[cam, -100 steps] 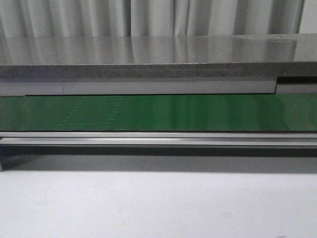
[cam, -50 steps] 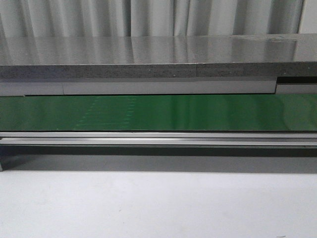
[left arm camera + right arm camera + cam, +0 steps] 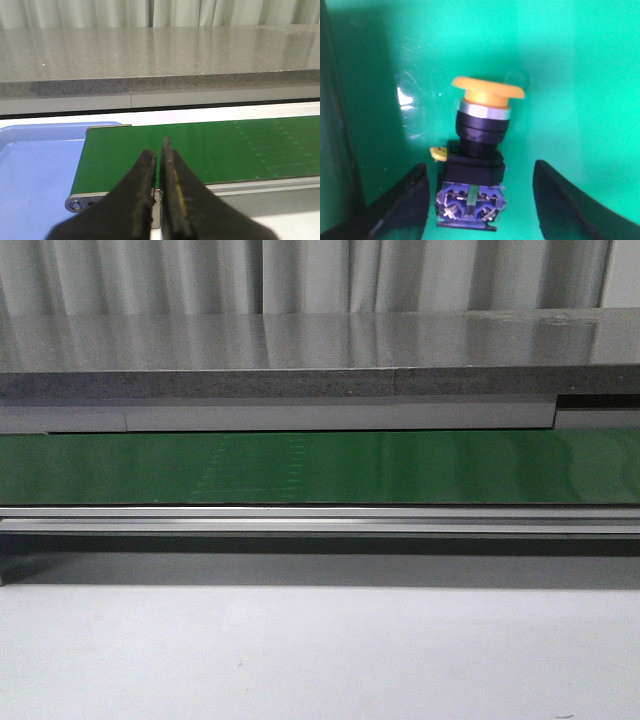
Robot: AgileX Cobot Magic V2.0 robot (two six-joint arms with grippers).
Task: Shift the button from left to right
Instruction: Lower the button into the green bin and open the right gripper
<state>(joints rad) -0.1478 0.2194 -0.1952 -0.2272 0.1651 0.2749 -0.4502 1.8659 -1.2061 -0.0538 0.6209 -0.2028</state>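
From the front we see a long green belt (image 3: 320,468) running left to right. A grey shelf (image 3: 300,355) sits above and behind it, a silver rail (image 3: 320,519) runs along its near edge, and a white table (image 3: 320,650) lies nearest to us. We see no button and no arms here.

In the left wrist view, we see the left gripper (image 3: 160,150) with its two dark fingers (image 3: 142,180) pressed close together, with nothing between them. It points level at the left end of the belt (image 3: 210,147) from in front. A blue tray (image 3: 35,175) lies just beside that end. No button shows here either.

In the right wrist view, we see the button (image 3: 477,150) lying on its side on a green floor (image 3: 570,75). We cannot tell where in the scene this green floor is. The right gripper (image 3: 480,200) is spread wide, one finger (image 3: 405,205) on each side of the button's black box, and neither finger touches it.

We think the button is hard and light, and it will not squash. The round yellow cap looks smooth, so it could slip or roll. The black box has flat sides, so we think that is the best place to squeeze. The shiny metal bits at its end look small, so we would keep the fingers off them.
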